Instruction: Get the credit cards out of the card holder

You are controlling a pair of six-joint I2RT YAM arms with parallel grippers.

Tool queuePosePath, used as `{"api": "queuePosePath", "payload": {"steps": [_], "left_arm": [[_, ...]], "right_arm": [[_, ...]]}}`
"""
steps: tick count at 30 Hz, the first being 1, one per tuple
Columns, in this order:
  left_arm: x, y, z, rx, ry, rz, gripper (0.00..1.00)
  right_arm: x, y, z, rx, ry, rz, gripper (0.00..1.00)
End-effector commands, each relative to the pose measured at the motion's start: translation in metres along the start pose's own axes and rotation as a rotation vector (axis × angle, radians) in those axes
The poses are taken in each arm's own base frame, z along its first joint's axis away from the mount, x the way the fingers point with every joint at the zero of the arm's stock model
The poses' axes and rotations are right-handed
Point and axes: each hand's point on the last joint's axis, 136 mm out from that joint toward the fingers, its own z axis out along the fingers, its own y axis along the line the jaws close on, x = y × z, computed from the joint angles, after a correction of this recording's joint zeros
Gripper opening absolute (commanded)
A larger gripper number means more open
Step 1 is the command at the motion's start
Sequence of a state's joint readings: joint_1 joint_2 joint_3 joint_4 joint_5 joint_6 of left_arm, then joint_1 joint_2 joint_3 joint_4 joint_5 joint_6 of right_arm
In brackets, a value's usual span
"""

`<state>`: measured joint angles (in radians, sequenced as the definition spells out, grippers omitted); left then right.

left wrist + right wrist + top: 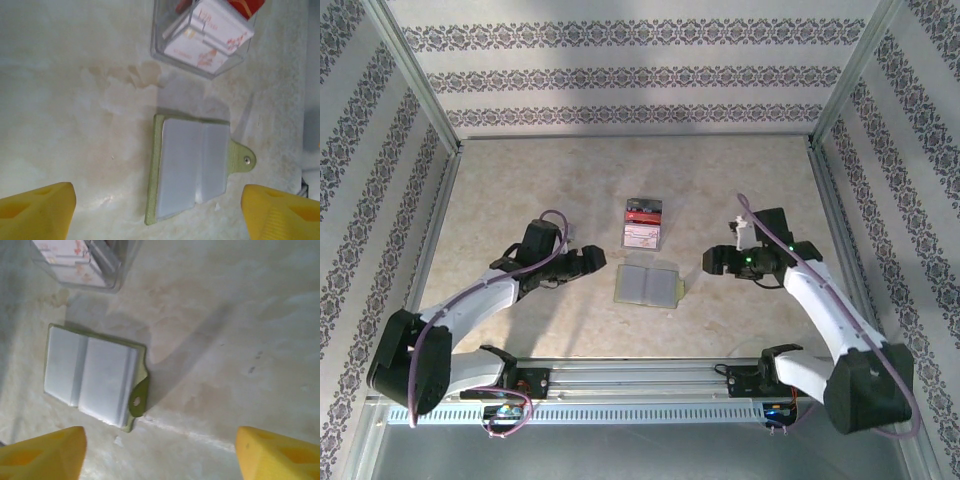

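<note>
The olive-green card holder lies open and flat on the table between the two arms, its snap tab on the right. Its greyish pockets look blank, and no card shows in them. A red card with a yellow mark stands in the clear tray just beyond the holder. My left gripper hovers left of the holder, open and holding nothing, its yellow fingers wide apart. My right gripper hovers on the other side, slightly less open and holding nothing. The holder lies ahead of the right gripper's left finger.
A clear plastic tray with white red-printed cards stands just behind the holder. Patterned walls with metal frame posts enclose the table on three sides. A rail runs along the near edge.
</note>
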<state>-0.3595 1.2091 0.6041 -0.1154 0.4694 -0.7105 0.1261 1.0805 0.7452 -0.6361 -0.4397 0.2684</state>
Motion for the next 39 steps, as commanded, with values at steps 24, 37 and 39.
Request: {"api": "queuePosePath", "payload": {"steps": [24, 37, 39], "left_arm": [[-0.122, 0.111, -0.125, -0.738, -0.717, 0.408, 1.00], [-0.139, 0.103, -0.082, -0.566, -0.818, 0.615, 1.00], [-0.137, 0.103, -0.075, -0.539, -0.817, 0.640, 1.00]], "right_arm": [[-0.129, -0.103, -0.045, 0.362, -0.866, -0.179, 0.98], [-0.132, -0.099, 0.013, 0.272, -0.864, -0.350, 0.98], [-0.133, -0.096, 0.023, 0.271, -0.865, -0.375, 0.98]]}}
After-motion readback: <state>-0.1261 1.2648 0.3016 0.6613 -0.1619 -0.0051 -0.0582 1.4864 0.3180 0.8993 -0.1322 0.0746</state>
